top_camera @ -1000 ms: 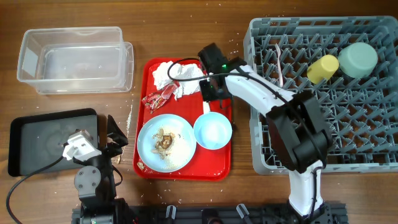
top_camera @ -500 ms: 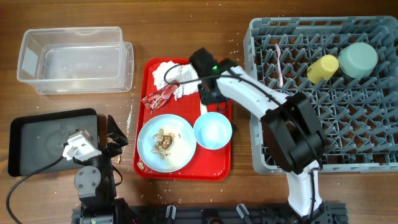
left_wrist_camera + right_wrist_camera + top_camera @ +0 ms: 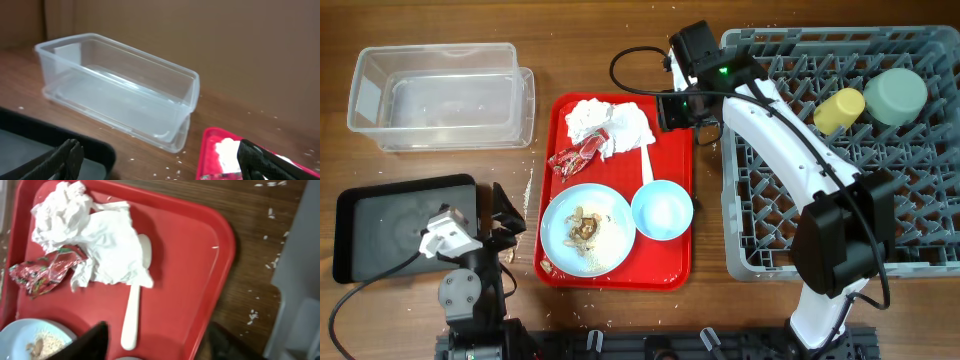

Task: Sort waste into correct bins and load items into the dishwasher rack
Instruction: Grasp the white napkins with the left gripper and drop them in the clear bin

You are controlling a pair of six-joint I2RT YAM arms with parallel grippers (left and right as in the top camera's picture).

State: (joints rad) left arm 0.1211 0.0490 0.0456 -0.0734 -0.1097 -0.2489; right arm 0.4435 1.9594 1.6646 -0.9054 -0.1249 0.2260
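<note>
The right end effector [image 3: 157,330] was found spread wide and empty by the red tray's [image 3: 205,255] far corner beside the rack [image 3: 920,250]. A white spoon [image 3: 133,317] lay near it, partly covered by crumpled napkins [image 3: 100,240], and a red wrapper [image 3: 42,270] touched them. The left end effector [image 3: 160,160] was likewise wide open, holding nothing, near the clear tub [image 3: 120,95]. A yellow cup [image 3: 839,108] and green bowl [image 3: 895,95] were noted in the rack.

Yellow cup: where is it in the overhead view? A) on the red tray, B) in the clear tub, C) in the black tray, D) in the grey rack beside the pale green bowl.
D: the yellow cup lies inside the grey rack near its top edge, beside the pale green bowl.
</note>
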